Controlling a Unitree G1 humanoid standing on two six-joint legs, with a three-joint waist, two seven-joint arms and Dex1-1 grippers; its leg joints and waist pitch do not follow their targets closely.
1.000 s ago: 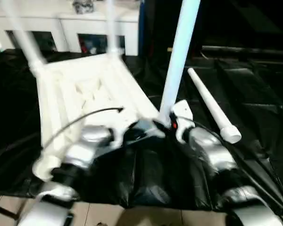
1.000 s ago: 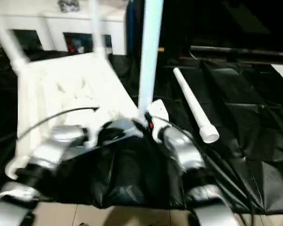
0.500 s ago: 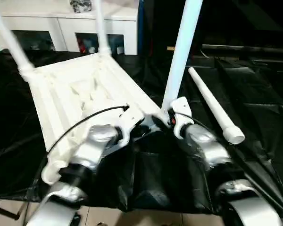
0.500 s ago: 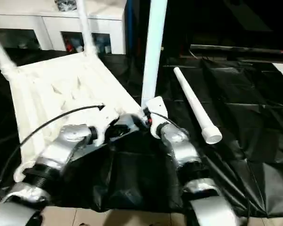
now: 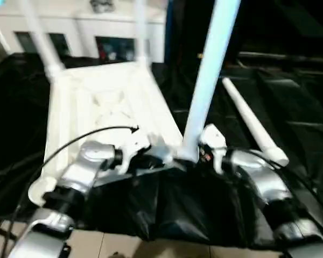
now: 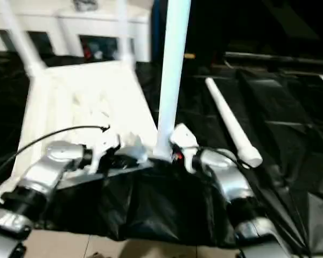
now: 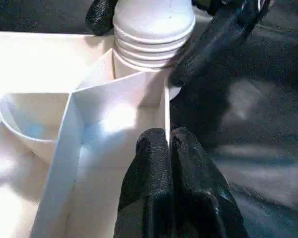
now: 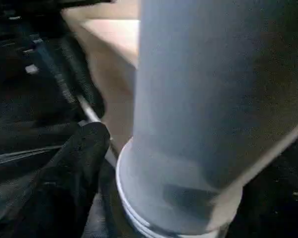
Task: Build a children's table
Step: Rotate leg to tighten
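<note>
The white table top (image 5: 102,102) lies upside down on black sheeting, ribs up. Two legs (image 5: 40,40) stand upright in its far corners. A third leg (image 5: 207,80) stands in the near right corner socket (image 7: 154,29). My right gripper (image 5: 191,156) is open, with one black finger (image 8: 84,163) close beside this leg's ribbed base and the other on its far side. My left gripper (image 7: 169,148) is shut on the thin rim wall of the table top, just beside that socket. A fourth leg (image 5: 253,126) lies loose on the sheeting to the right.
A white cabinet (image 5: 86,27) with glass doors stands behind the table top. Crinkled black sheeting (image 5: 301,107) covers the work table around the work. Its front edge is above pale floor tiles (image 5: 124,244) near my arms. A black cable (image 5: 86,137) arcs over my left forearm.
The whole picture has shifted and tilted, so the camera moved. Both grippers stay at the near right corner beside the upright leg.
</note>
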